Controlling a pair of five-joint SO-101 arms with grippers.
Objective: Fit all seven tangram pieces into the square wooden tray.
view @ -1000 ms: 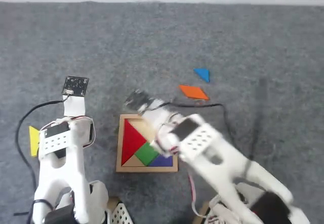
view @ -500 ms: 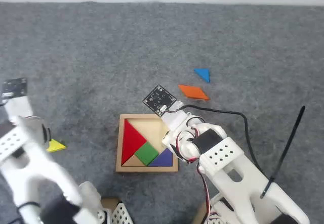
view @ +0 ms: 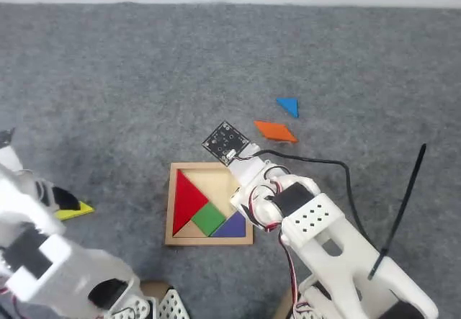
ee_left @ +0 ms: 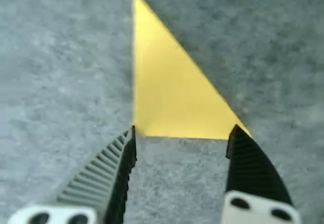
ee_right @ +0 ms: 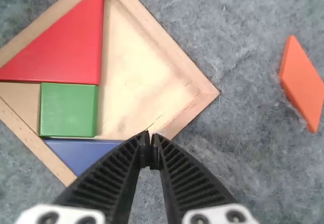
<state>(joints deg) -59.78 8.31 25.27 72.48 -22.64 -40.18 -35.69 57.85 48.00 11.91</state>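
Currently, the square wooden tray (view: 172, 205) lies on the grey carpet (view: 144, 67) between the two arms. Four pieces are seated in it: a red triangle (view: 189, 196) along its left side, a green square (view: 209, 219) touching that triangle, a tan wood-coloured triangle at the near left corner, and a dark blue triangle (view: 232, 227) at the near right corner. The remaining tray floor is bare wood.

Right gripper (ee_right: 150, 136): jaws closed tip to tip, holding nothing, positioned over the tray's rim just beside the dark blue triangle.

Left gripper (ee_left: 185, 129): jaws spread wide and empty, with the tips at either end of one edge of the yellow triangle (ee_left: 172, 92). That piece lies flat on the carpet, well to the left of the tray.

An orange parallelogram (view: 276, 131) and a small blue triangle (view: 288, 106) lie on the carpet beyond the tray, near each other and apart from both grippers
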